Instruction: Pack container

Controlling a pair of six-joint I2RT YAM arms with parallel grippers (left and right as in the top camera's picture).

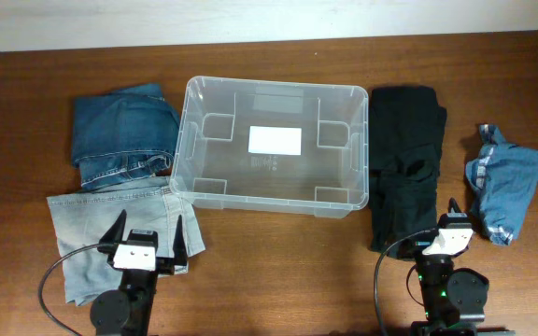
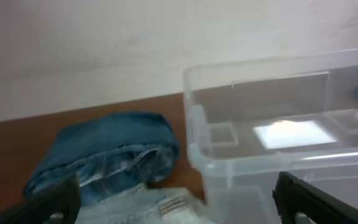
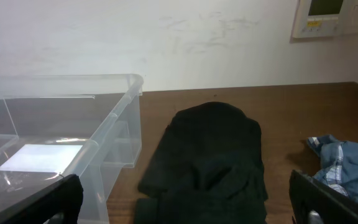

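Observation:
The clear plastic container [image 1: 274, 87] stands empty at the table's middle, a white label [image 1: 275, 140] on its bottom. It also shows in the left wrist view [image 2: 194, 124] and in the right wrist view [image 3: 114, 115]. My left gripper [image 1: 149, 235] is open and empty above the folded light-grey jeans [image 1: 92, 219], near the container's front left corner; its fingers [image 2: 176, 205] are wide apart. My right gripper [image 1: 452, 219] is open and empty at the near end of a folded black garment [image 1: 404, 154]; its fingers [image 3: 188, 208] are wide apart.
Folded dark-blue jeans [image 1: 124, 131] lie left of the container, behind the light-grey jeans. A crumpled blue shirt [image 1: 502, 182] lies at the far right, beside the black garment. A white wall with a wall panel [image 3: 328, 15] stands behind the table.

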